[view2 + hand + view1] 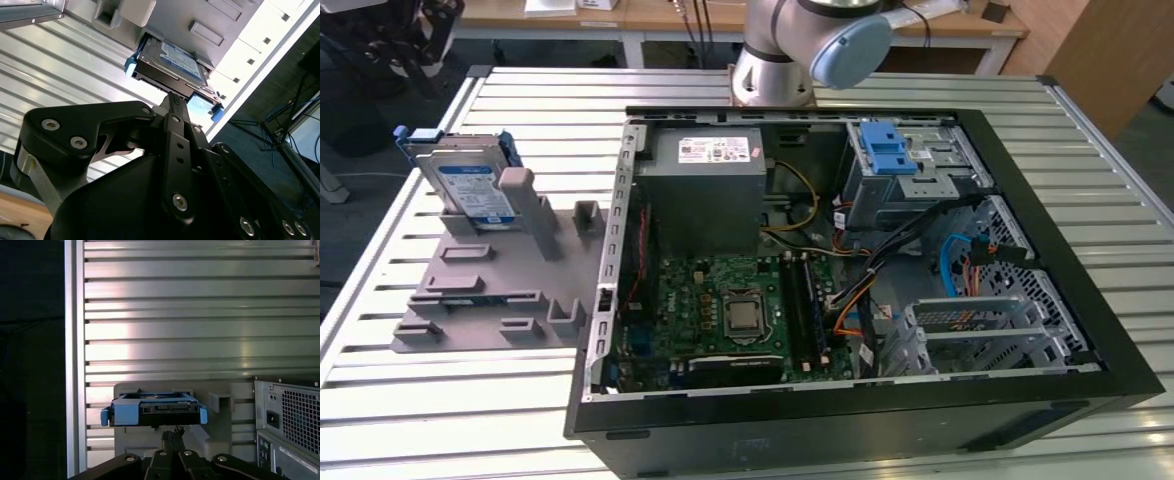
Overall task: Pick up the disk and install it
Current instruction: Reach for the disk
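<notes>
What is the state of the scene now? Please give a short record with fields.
disk: upright in the grey holder, not yet picked up
grey holder: on the slatted table, at the exterior view's left of the computer case
computer case: open, drive cage inside
gripper: aimed at the disk, apart from it

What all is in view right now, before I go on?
table: one, silvery slats, under everything
computer case: one, black, open, mid-table
power supply: one, grey, inside computer case
motherboard: one, green, inside computer case
drive cage: one, grey with blue latch, inside computer case
holder: one, grey, beside computer case
disk: one, silver in blue carrier, upright in holder
arm: one, pale grey, beyond computer case
gripper: one, black, shut, apart from disk
</notes>
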### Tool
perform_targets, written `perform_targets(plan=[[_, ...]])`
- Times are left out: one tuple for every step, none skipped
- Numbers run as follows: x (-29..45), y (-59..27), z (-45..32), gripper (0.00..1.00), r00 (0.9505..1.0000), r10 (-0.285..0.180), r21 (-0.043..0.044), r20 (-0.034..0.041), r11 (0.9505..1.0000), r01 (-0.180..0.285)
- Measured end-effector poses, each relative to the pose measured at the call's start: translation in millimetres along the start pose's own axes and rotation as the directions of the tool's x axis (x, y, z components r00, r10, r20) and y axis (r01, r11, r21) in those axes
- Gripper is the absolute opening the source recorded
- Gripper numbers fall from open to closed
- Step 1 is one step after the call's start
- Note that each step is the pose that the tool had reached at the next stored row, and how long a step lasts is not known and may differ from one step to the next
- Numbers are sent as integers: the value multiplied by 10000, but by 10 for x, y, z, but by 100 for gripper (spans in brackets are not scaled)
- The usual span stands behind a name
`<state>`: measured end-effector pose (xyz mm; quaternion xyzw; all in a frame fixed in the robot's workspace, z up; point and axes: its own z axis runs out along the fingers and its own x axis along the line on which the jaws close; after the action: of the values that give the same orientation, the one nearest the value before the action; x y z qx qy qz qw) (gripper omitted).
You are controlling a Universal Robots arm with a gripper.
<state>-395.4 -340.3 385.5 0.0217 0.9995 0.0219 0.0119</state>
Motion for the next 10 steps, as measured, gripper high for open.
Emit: perform_targets(plan=[[18, -1, 1, 11, 10000, 0, 0, -1, 10000, 0], [37, -2, 2, 11, 10000, 0, 0, -3, 10000, 0], [55, -2, 3, 11, 10000, 0, 0, -4, 10000, 0], [75, -3, 4, 11, 10000, 1, 0, -5, 10000, -1], [93, -4, 5, 11, 10000, 1, 0, -6, 10000, -1], [111, -5, 6, 11, 10000, 0, 0, -7, 10000, 0], [128, -6, 7, 11, 10000, 1, 0, -8, 10000, -1], [144, -7, 8, 11, 10000, 0, 0, -9, 10000, 0], [159, -7, 9, 11, 10000, 0, 0, -10, 10000, 0], [175, -8, 10, 11, 10000, 1, 0, -11, 10000, -1]])
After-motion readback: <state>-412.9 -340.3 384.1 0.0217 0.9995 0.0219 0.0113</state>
